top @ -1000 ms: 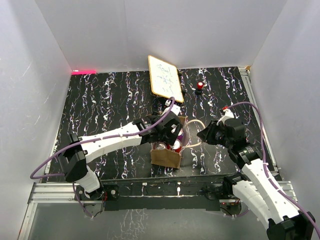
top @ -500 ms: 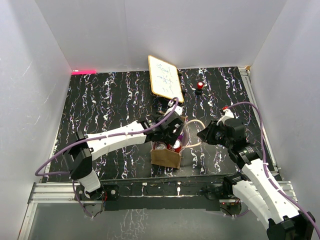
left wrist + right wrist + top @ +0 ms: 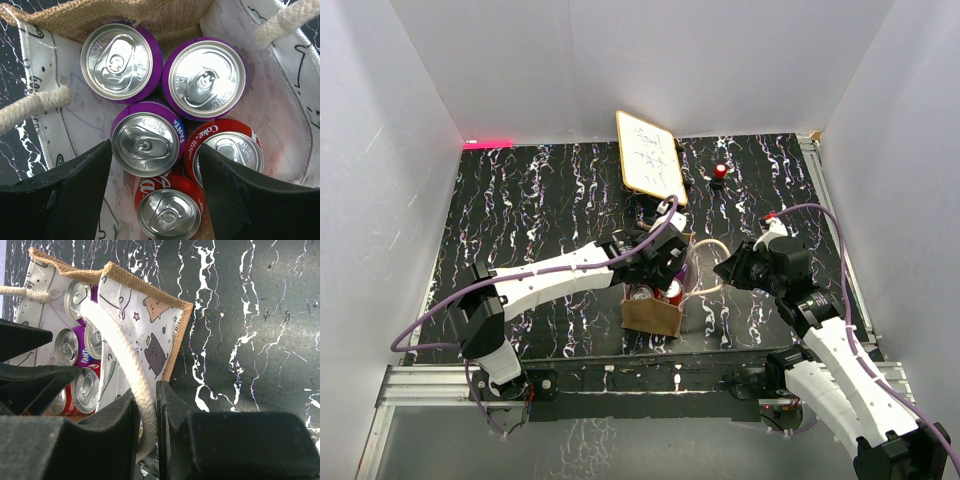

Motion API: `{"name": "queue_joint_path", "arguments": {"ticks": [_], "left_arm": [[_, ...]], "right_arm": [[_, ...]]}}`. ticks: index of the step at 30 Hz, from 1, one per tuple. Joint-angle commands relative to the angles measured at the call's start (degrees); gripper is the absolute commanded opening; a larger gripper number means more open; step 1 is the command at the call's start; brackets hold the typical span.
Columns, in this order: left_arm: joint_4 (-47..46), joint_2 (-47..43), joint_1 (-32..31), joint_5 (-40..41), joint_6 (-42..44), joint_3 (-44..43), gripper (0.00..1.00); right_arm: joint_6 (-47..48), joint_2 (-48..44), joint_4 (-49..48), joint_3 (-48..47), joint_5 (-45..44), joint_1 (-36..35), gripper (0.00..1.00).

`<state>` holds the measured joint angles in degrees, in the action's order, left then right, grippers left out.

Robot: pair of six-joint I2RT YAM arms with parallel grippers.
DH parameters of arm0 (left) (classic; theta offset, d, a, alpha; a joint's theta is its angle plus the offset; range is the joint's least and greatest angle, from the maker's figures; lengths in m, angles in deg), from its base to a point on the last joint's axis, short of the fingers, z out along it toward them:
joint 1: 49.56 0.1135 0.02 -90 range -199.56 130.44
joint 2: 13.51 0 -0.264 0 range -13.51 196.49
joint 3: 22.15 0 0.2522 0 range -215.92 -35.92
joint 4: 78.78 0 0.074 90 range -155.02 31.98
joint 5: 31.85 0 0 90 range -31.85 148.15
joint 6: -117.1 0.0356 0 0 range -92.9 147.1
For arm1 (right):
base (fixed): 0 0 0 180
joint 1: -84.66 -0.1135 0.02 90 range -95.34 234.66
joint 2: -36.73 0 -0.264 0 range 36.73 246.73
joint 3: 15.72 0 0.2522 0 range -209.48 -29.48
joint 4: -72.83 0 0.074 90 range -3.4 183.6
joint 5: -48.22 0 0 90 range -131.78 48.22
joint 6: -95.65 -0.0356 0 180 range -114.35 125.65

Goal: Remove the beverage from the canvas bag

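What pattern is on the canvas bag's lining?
The lining is white with cartoon cats and stars; clearest in right wrist view.

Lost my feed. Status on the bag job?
Right gripper shut on handle. Left gripper open, fingers either side of middle purple can in bag. Other cans crowd it.

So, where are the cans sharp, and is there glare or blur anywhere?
Left wrist view: the cans are sharp, their lids shiny but not washed out; the left pincer is featureless black. Right wrist view: the canvas bag's print is clear; the right pincer, shut on the rope handle, is dark and soft. Top view: cans too small for detail.
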<state>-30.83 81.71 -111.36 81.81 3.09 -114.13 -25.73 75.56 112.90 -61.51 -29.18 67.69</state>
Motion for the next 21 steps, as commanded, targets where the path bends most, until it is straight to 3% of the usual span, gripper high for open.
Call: {"name": "queue_joint_path", "arguments": {"ticks": [1,11,21], "left_arm": [[2.26,-3.36,0.45,0.79,0.06,-2.44,0.68],[0.45,-2.22,2.37,2.10,-0.42,-1.99,0.59],[-1.54,-0.61,3.00,-2.25,-0.69,-1.26,0.59]], "right_arm": [[0.91,0.24,-3.60,0.23,0.41,0.10,0.20],[0.93,0.27,-3.71,0.22,0.67,0.14,0.20],[0.96,0.36,-3.64,0.30,0.67,0.12,0.20]]}}
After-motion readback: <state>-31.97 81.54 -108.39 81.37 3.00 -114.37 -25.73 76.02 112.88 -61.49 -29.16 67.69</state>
